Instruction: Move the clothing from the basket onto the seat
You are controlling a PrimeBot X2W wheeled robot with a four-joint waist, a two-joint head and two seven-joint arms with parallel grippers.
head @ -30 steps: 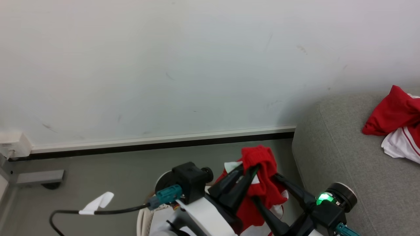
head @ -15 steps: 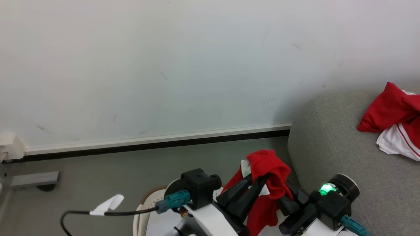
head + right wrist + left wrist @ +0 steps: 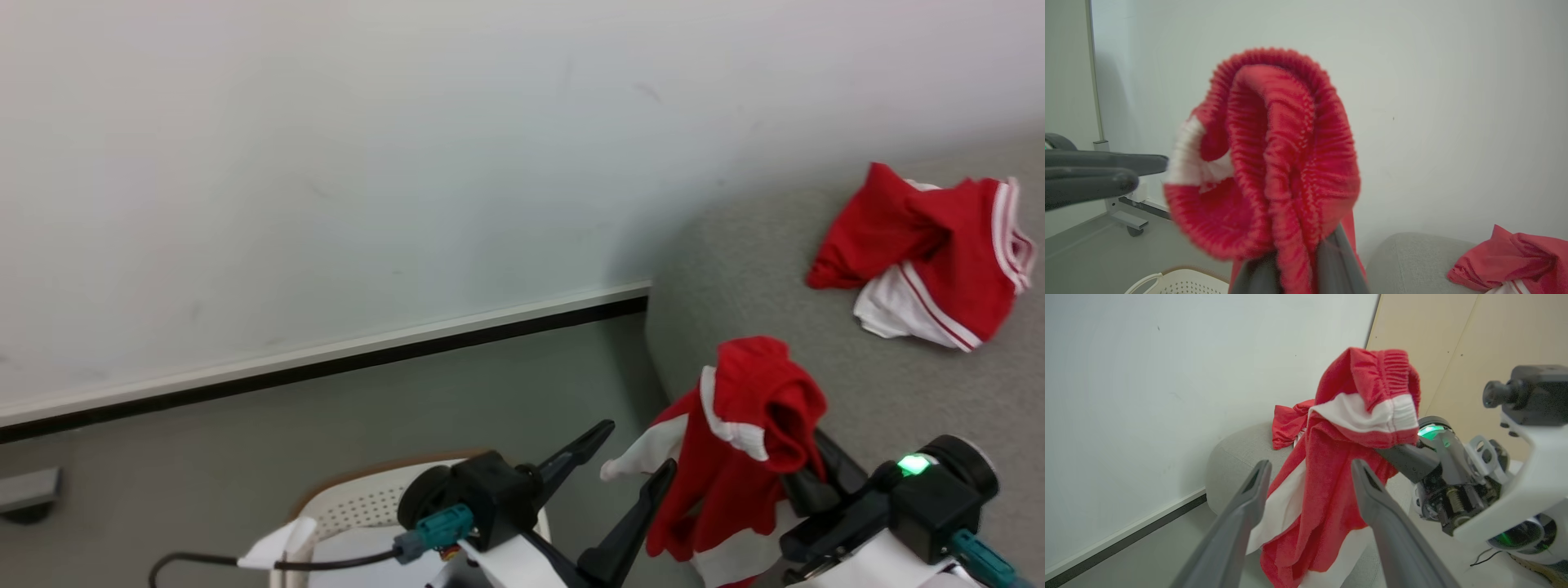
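Note:
A red garment with white bands [image 3: 747, 425] hangs from my right gripper [image 3: 804, 449], which is shut on its gathered waistband, just left of the grey seat [image 3: 759, 269]. In the right wrist view the bunched cloth [image 3: 1274, 155] sits over that gripper's fingertips [image 3: 1298, 265]. My left gripper [image 3: 633, 449] stands open beside the garment, apart from it; in its own view the open gripper [image 3: 1310, 465] frames the hanging cloth [image 3: 1367, 388]. Another red and white garment [image 3: 922, 253] lies on the seat. The cream basket [image 3: 359, 506] sits at the bottom left, below my left arm.
A pale wall with a dark skirting strip [image 3: 326, 367] runs behind the grey floor. A black cable with a white tag [image 3: 269, 555] trails from my left wrist. A grey bracket [image 3: 24, 490] sits on the floor at far left.
My left gripper has opened and let go of the red garment, and my right gripper has shut on it. The garment has moved right toward the seat, and the head camera has turned right.

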